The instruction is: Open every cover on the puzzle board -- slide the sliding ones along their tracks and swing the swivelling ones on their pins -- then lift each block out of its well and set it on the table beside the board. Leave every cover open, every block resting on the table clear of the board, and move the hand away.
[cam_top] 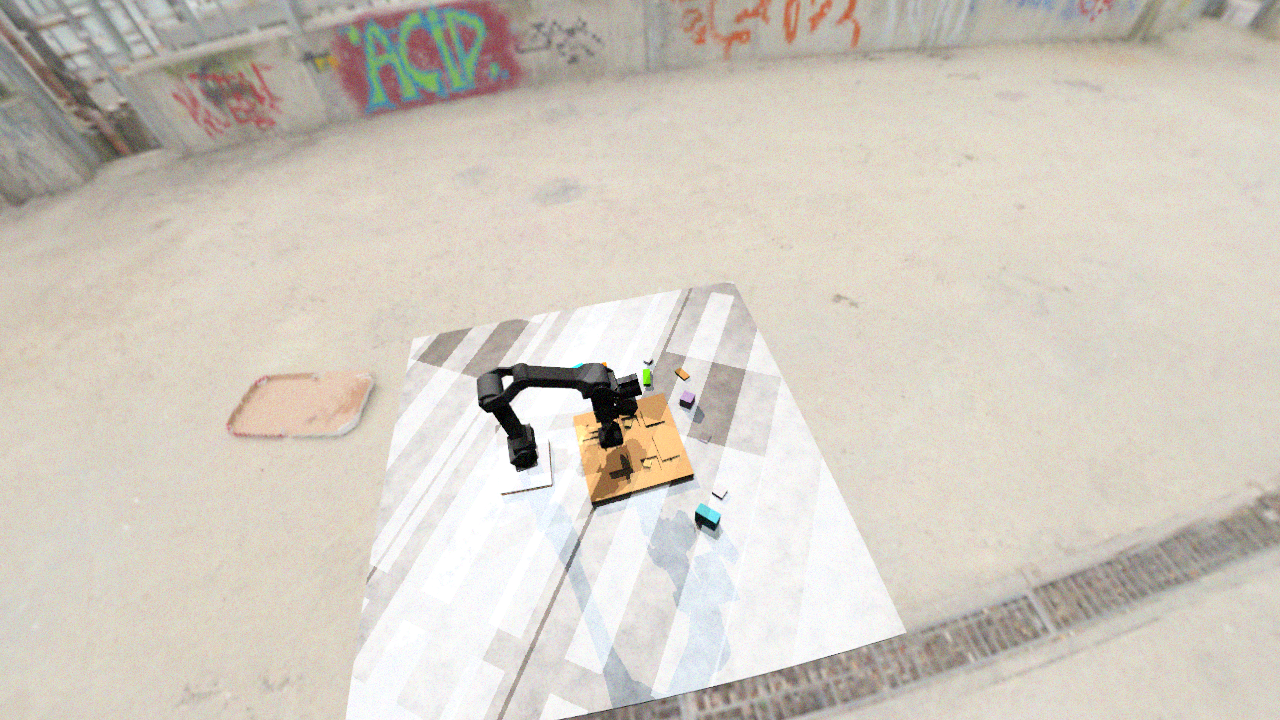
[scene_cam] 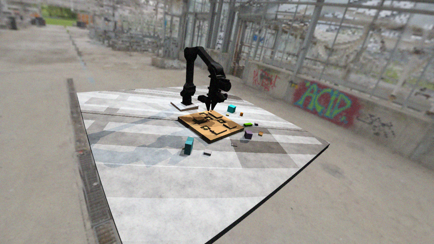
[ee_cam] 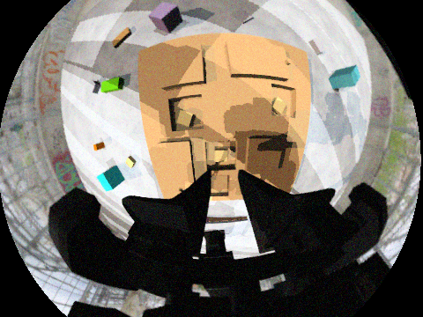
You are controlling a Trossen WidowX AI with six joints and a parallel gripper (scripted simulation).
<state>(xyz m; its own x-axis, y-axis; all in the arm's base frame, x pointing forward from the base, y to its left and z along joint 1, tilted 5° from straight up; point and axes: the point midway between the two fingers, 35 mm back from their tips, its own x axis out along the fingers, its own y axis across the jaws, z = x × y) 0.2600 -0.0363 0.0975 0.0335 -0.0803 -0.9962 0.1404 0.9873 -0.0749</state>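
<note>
The tan puzzle board [cam_top: 605, 492] [scene_cam: 210, 138] [ee_cam: 216, 99] lies on the table. Three pale blocks show in uncovered wells: the left block [ee_cam: 185, 118], the right block [ee_cam: 278, 106] [cam_top: 648, 462] and the near block [ee_cam: 219, 155]. Flat covers stand beside the wells: a far left cover [ee_cam: 169, 63], a far right cover [ee_cam: 257, 59], a near left cover [ee_cam: 174, 160] and a shaded near right cover [ee_cam: 269, 165]. A small square outline [ee_cam: 218, 182] lies nearest the fingers; its depth is unclear. A pale yellow block [ee_cam: 130, 161] [scene_cam: 227, 114] rests on the table. My gripper [ee_cam: 225, 173] [scene_cam: 210, 109] is partly open, empty, above the board's near edge.
A teal block [ee_cam: 111, 178] [scene_cam: 231, 108], orange piece [ee_cam: 99, 146], green block [ee_cam: 112, 84] [scene_cam: 248, 124] and purple cube [ee_cam: 166, 18] [scene_cam: 248, 134] lie around the board. A second teal block [ee_cam: 345, 77] [scene_cam: 188, 145] and a white tile [scene_cam: 207, 152] lie on the opposite side.
</note>
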